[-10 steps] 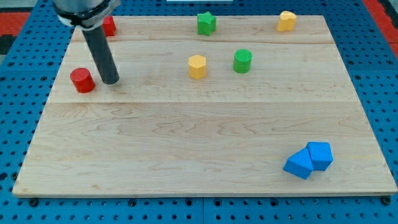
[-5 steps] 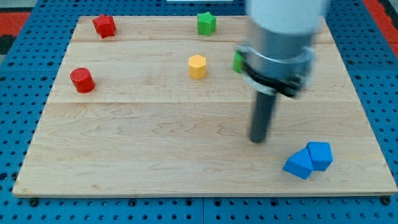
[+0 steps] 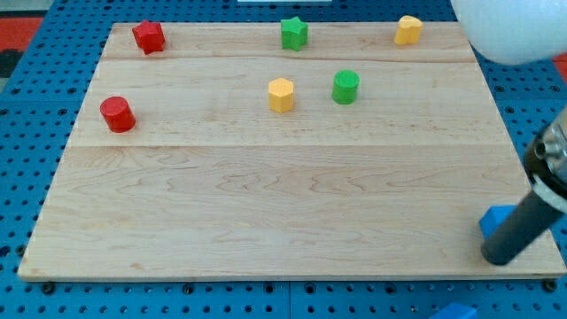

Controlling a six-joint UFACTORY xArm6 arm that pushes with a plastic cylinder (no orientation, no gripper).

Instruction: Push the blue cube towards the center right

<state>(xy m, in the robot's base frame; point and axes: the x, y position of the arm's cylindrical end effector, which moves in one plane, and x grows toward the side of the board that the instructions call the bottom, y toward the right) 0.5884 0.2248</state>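
My tip (image 3: 498, 260) sat at the board's bottom-right corner, its rod slanting up toward the view's right edge. There was no pincer to spread or press together, only this bare rod. A small patch of blue (image 3: 494, 219) showed just left of the rod, touching or nearly touching it; the rest was hidden behind the rod, so I could not tell its shape, nor whether it was the blue cube or some other blue block.

Judged from this, the task was not done: the blue lay low on the right side, and the center right of the board (image 3: 266, 204) was above it. The push up the view was left to do.

Farther off stood a green block (image 3: 345, 87), a yellow block (image 3: 281, 94), a green star (image 3: 294, 33), another yellow (image 3: 408, 29), a red cylinder (image 3: 117, 114) and a red star (image 3: 149, 36).
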